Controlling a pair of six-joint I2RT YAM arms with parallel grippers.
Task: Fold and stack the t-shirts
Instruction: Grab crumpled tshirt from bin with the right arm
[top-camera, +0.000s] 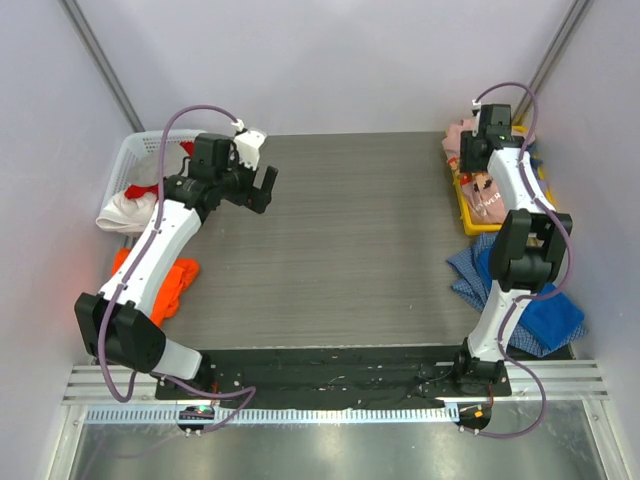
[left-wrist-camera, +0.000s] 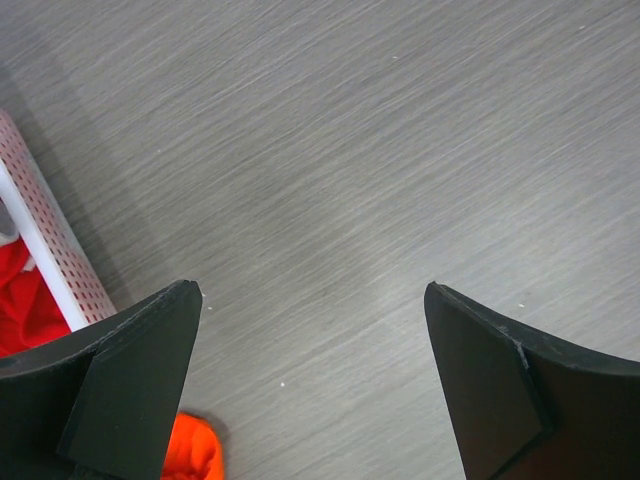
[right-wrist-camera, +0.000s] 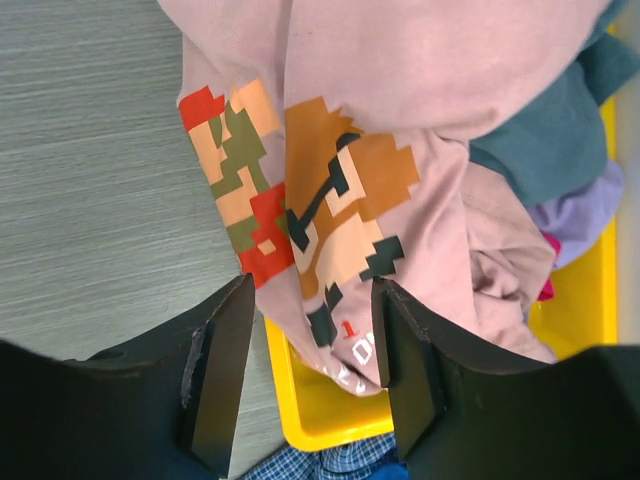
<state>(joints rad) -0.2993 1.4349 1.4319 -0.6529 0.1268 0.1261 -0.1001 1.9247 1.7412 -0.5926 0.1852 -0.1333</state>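
Right claw (right-wrist-camera: 312, 300): half apart, astride pink t-shirt (right-wrist-camera: 400, 80) hem, far-right yellow bin (right-wrist-camera: 320, 425).
Left claw (left-wrist-camera: 310, 300): wide apart, empty.
Grip: one layer to be pinched before lifting.

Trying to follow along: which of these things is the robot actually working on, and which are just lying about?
Part of the job: pink t-shirt, orange t-shirt, blue t-shirt, teal t-shirt.
Just there: yellow bin, white basket, table.

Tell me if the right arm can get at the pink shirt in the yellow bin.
Probably yes: the right gripper hangs right over the pink shirt, its fingers either side of a fold, nothing between them and the cloth.
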